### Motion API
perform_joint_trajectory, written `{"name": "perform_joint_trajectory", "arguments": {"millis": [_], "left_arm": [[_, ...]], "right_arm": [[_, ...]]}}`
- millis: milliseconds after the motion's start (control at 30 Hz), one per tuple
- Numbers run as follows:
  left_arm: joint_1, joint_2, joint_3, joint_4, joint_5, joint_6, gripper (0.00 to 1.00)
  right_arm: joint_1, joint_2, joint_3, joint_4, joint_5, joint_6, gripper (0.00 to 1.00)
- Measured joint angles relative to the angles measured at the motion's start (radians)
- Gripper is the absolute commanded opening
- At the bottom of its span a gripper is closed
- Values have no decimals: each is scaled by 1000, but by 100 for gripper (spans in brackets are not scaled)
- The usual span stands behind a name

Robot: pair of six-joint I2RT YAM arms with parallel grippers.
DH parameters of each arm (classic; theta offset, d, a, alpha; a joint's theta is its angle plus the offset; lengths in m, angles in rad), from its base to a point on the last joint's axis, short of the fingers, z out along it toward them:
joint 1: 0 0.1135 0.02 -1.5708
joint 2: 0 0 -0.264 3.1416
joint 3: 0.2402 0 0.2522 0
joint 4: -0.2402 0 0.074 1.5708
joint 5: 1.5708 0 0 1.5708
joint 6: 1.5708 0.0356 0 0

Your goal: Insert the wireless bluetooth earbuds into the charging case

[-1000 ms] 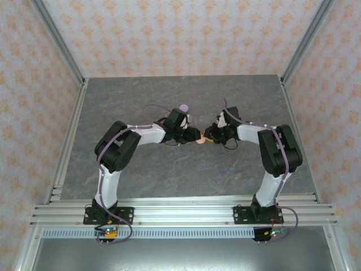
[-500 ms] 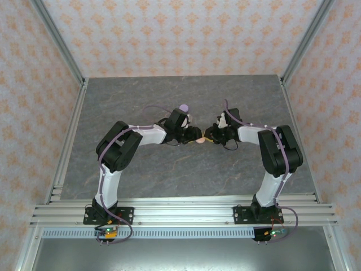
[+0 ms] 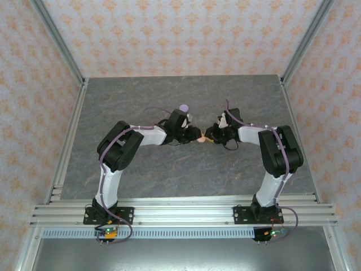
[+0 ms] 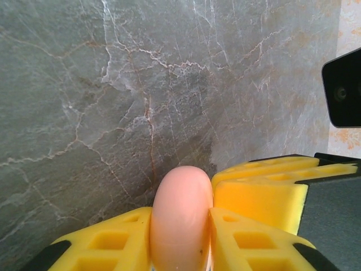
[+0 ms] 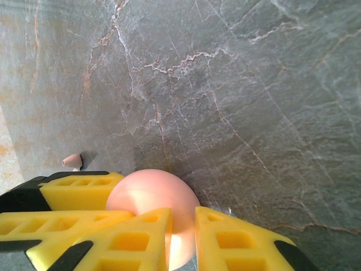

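Note:
A round pale pink charging case [image 3: 201, 139] sits mid-table between both grippers. In the left wrist view the case [image 4: 181, 192] stands edge-on, and my left gripper [image 4: 180, 213] is shut on it, a yellow finger pressed to each face. My right gripper [image 5: 183, 214] is part shut, its fingertips against a face of the same case [image 5: 149, 189] from the opposite side. From above, the left gripper [image 3: 193, 135] and the right gripper [image 3: 210, 136] meet nose to nose. One pale pink earbud [image 5: 72, 161] lies on the table behind the left fingers. The case looks closed.
A lilac round case [image 3: 183, 107] stands just behind the left wrist. The grey marbled tabletop [image 3: 141, 169] is bordered by aluminium rails and patterned walls. The right gripper's yellow finger [image 4: 259, 195] crowds the left wrist view.
The left gripper has narrowed onto the pink case. Both arms stay together at mid-table with barely any shift.

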Motion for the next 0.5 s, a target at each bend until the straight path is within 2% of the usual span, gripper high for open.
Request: {"name": "perform_joint_trajectory", "arguments": {"millis": [100,233,500], "left_arm": [[0,0,-1,6,1,1,19],[-2,-1,-6,14,1,10,19],[7,-81,-59,14,18,56,20]], "right_arm": [[-1,-8,0,-9,12,-1,24],[-1,-46,-11,-47,32,-2,28],[-36,-241,-13,-120,53,-48,32]]}}
